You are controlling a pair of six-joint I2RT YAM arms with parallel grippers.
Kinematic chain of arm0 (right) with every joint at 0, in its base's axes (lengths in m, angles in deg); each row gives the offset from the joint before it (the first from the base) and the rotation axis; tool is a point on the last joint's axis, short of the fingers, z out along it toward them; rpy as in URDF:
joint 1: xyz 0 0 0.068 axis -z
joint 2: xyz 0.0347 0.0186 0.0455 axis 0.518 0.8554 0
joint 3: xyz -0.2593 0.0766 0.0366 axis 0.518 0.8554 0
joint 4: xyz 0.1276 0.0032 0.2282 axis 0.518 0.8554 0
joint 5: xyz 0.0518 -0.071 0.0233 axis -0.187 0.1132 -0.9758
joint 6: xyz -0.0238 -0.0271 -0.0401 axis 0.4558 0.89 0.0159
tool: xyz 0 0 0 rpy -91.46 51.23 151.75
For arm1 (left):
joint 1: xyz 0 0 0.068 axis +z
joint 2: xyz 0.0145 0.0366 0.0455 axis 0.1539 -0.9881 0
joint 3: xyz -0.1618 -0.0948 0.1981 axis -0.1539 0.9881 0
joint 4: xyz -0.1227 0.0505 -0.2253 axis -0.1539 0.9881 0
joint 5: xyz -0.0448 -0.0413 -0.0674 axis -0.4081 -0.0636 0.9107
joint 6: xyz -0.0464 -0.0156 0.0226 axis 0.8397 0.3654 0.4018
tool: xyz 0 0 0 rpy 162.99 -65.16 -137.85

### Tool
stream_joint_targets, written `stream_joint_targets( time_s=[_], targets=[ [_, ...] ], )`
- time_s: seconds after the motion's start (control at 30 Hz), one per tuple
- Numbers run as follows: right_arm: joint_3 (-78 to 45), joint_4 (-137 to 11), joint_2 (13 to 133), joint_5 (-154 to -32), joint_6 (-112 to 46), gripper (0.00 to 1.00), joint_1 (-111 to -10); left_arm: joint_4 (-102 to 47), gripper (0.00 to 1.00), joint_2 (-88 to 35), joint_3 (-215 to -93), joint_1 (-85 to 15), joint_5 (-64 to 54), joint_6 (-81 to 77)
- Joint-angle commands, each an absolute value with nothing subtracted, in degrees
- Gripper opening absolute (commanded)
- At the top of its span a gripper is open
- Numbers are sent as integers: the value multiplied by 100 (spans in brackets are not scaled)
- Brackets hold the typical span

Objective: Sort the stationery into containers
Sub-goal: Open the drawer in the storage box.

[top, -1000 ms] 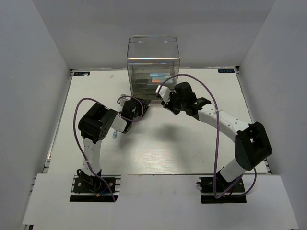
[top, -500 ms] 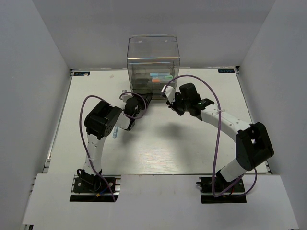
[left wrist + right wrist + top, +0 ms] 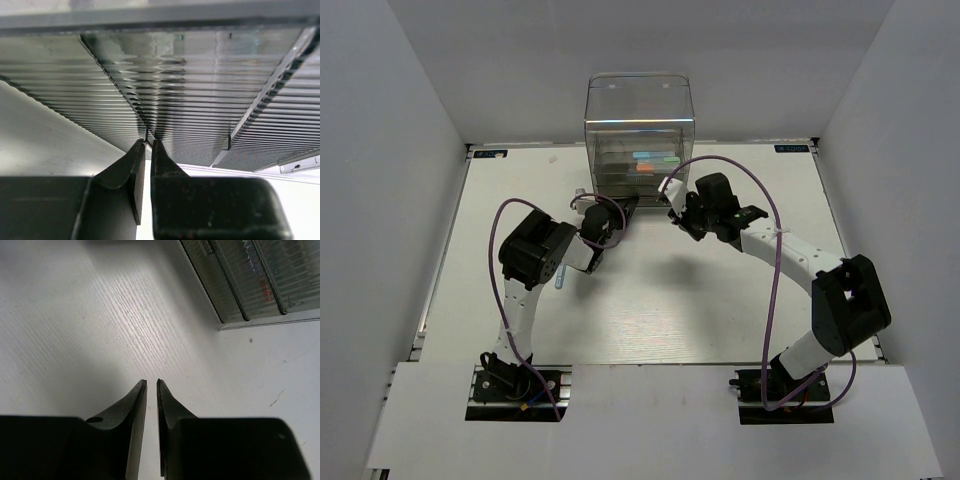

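Observation:
The containers are one tall clear organiser at the back middle, with stacked ribbed drawers. A light-blue marker and an orange one lie inside. My left gripper is at the organiser's lower front. In the left wrist view its tips are pinched on a thin edge of a ribbed clear drawer. My right gripper hovers just right of the organiser's front. Its jaws are almost together over bare table with nothing between them. The organiser's corner shows at upper right there.
A light-blue pen end pokes out from under the left arm. Another small pale piece lies left of the organiser's base. White walls enclose the table on three sides. Purple cables loop over both arms.
My left arm has reached forward to the organiser's lower drawer and its jaws have closed there. The right gripper has drawn slightly right, away from the organiser's front.

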State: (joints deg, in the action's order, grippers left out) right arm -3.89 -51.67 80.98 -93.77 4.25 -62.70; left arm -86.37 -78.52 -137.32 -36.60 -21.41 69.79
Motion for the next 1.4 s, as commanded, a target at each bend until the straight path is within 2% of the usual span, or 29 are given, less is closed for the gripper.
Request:
stream_joint_targets(
  time_s=[0.0, 0.17, 0.37, 0.47, 0.57, 0.6, 0.63, 0.67, 0.73, 0.9, 0.93, 1.07, 1.17, 1.23, 1.3, 1.33, 1.37],
  targets=[
    [-412, -5327, 7887, -9496, 389, 20, -6240, -8856, 11, -7766, -13680, -3671, -2219, 6890],
    [-456, -5336, 7931, -9479, 372, 25, -6222, -8998, 8, -7511, -13231, -3733, -2018, 6890],
    [-553, -5353, 7974, -9479, 363, 26, -6240, -8858, 6, -6958, -12590, -3899, -1868, 6829],
    [-588, -5336, 7992, -9479, 372, 31, -6231, -8726, 6, -6739, -12335, -3953, -1929, 6829],
    [-641, -5310, 8019, -9479, 380, 38, -6248, -8655, 16, -6685, -12281, -3953, -1929, 6829],
    [-658, -5318, 8036, -9479, 372, 39, -6240, -8577, 22, -6685, -12281, -3953, -1860, 6829],
    [-667, -5283, 8036, -9470, 372, 41, -6240, -8445, 42, -6685, -12351, -3953, -1772, 6829],
    [-676, -5300, 8027, -9461, 389, 42, -6222, -8322, 53, -6624, -12456, -3953, -1771, 6829],
    [-658, -5274, 8010, -9444, 372, 44, -6231, -8033, 64, -6571, -12535, -3953, -1701, 6777],
    [-518, -5301, 7948, -9382, 363, 44, -6222, -7566, 65, -6176, -12536, -3953, -1648, 6540],
    [-483, -5327, 7922, -9373, 354, 44, -6239, -7261, 63, -6071, -12536, -3953, -1648, 6408],
    [-360, -5397, 7878, -9364, 328, 42, -6231, -5753, 46, -5368, -12588, -4005, -1753, 5839],
    [-272, -5432, 7878, -9356, 301, 42, -6240, -4888, 29, -4832, -12528, -4155, -1964, 5503],
    [-245, -5459, 7895, -9356, 275, 42, -6240, -4823, 26, -4490, -12292, -4208, -2017, 5388],
    [-236, -5468, 7895, -9347, 257, 42, -6240, -4517, 13, -4278, -12159, -4260, -2131, 5326],
    [-228, -5459, 7895, -9347, 231, 39, -6240, -4324, 4, -4173, -12158, -4260, -2131, 5326],
    [-219, -5441, 7895, -9338, 222, 34, -6214, -3652, 0, -4024, -12158, -4260, -2131, 5326]
  ],
)
